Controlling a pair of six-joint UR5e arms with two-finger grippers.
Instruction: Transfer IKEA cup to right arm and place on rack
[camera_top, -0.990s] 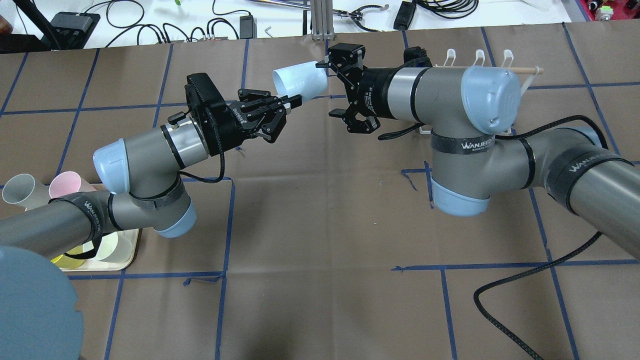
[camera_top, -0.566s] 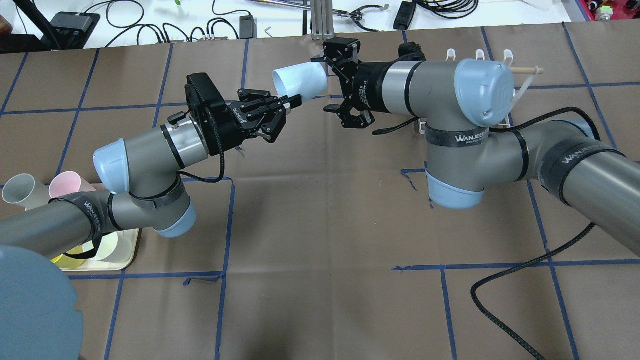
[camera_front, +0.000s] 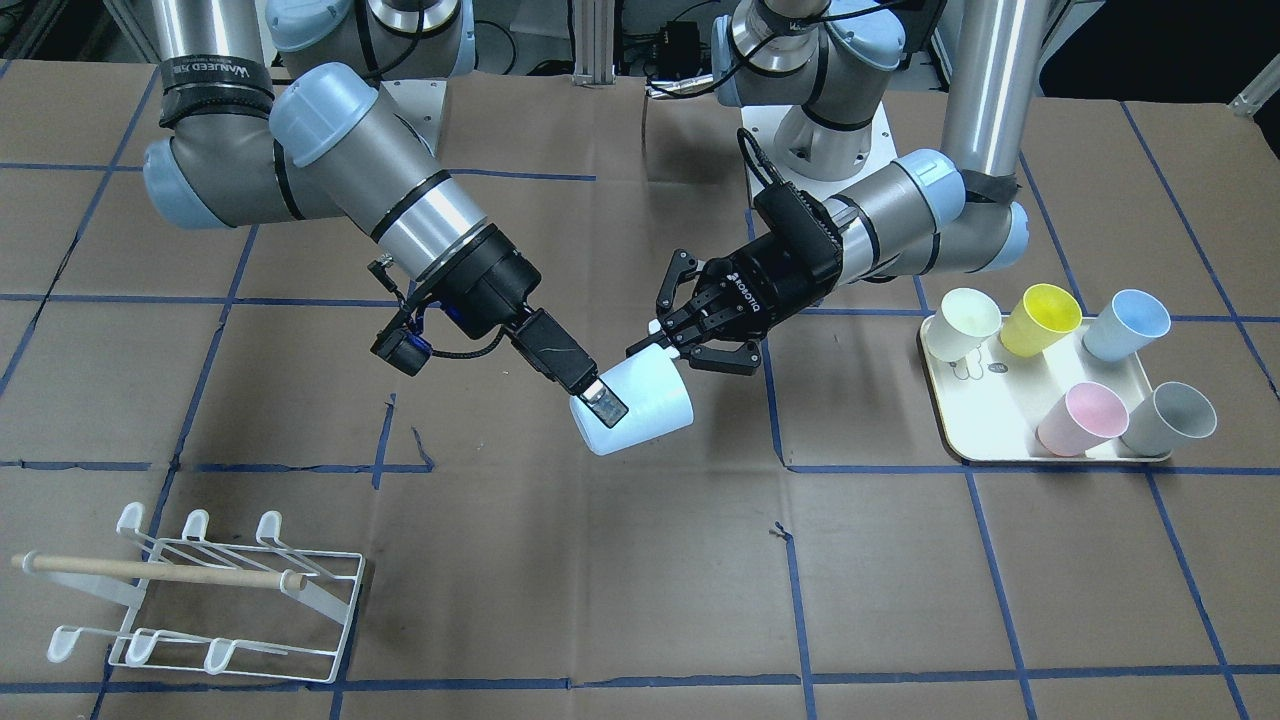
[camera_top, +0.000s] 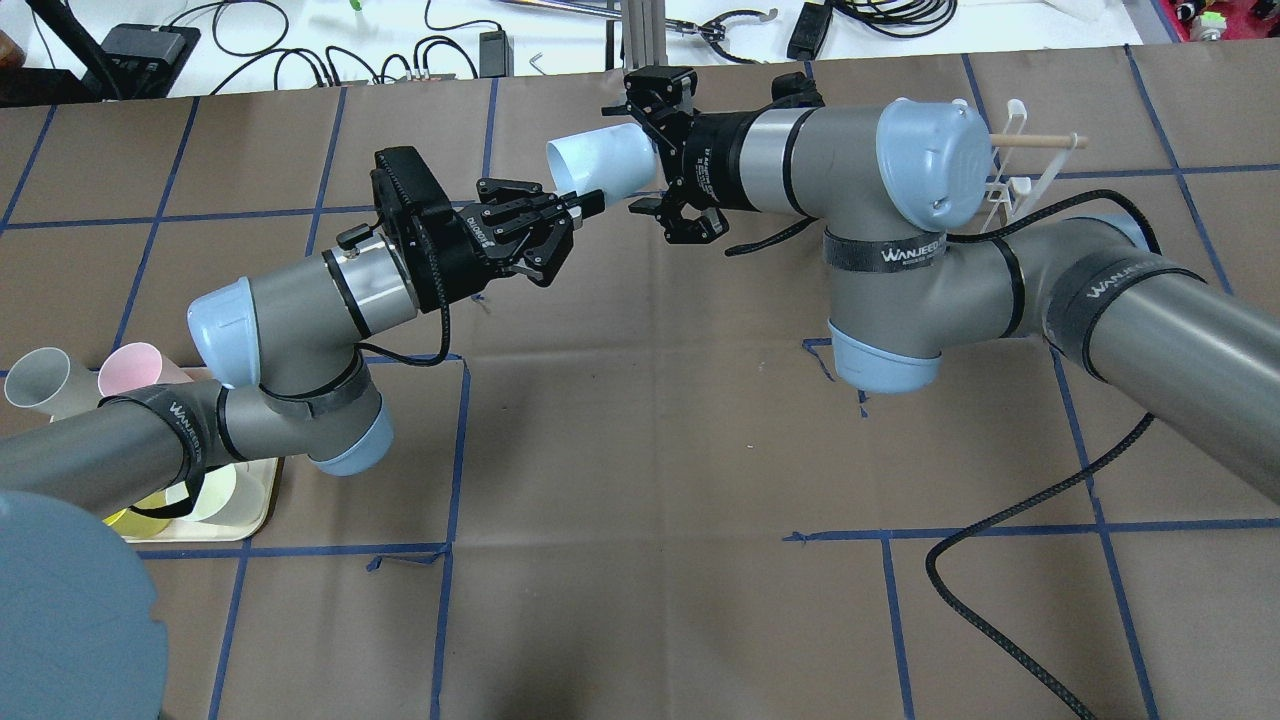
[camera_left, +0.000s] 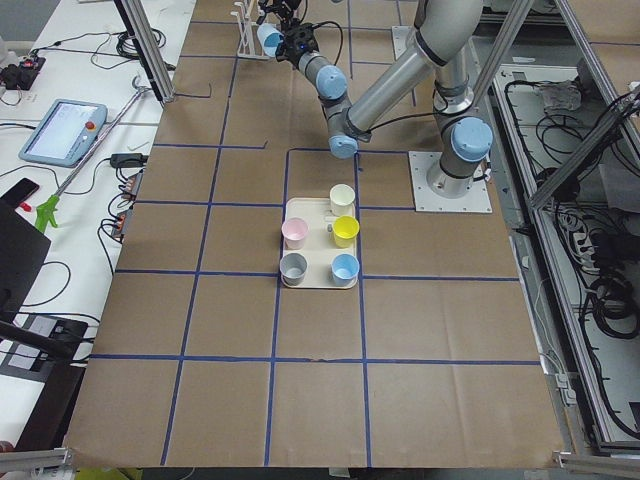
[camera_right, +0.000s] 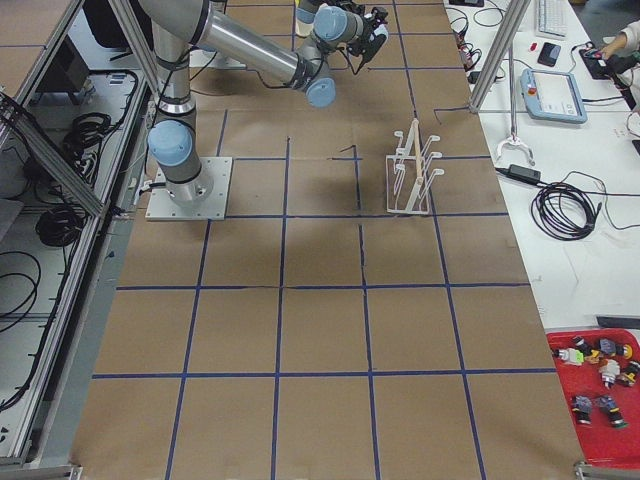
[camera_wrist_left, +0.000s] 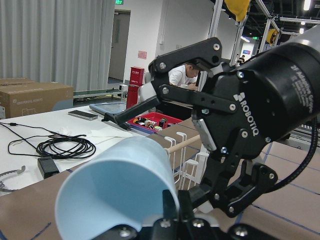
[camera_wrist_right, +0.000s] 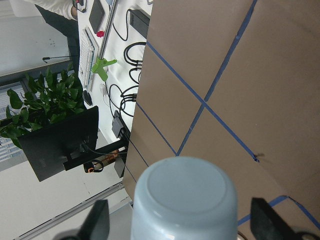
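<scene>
A pale blue IKEA cup (camera_top: 600, 165) hangs on its side in mid-air over the far middle of the table. My left gripper (camera_top: 588, 203) is shut on the cup's rim, one finger inside the mouth. The right arm's gripper (camera_top: 633, 160) is open, its fingers straddling the cup's closed base without touching. In the right wrist view the base (camera_wrist_right: 185, 200) sits between the two spread fingertips (camera_wrist_right: 97, 222). The front view shows the cup (camera_front: 640, 405) between both grippers. The white wire rack (camera_front: 200, 590) stands on the table on my right, mostly hidden behind the right arm in the overhead view.
A cream tray (camera_front: 1050, 445) on my left holds several coloured cups. A black cable (camera_top: 1000, 530) from the right arm loops over the brown paper. Cables and small devices (camera_top: 300, 45) lie on the white bench beyond the table. A seated person (camera_wrist_left: 182, 75) is visible behind the rack.
The right arm has moved left toward the cup, and its open fingers now surround the cup's base. The left arm and the cup have stayed still.
</scene>
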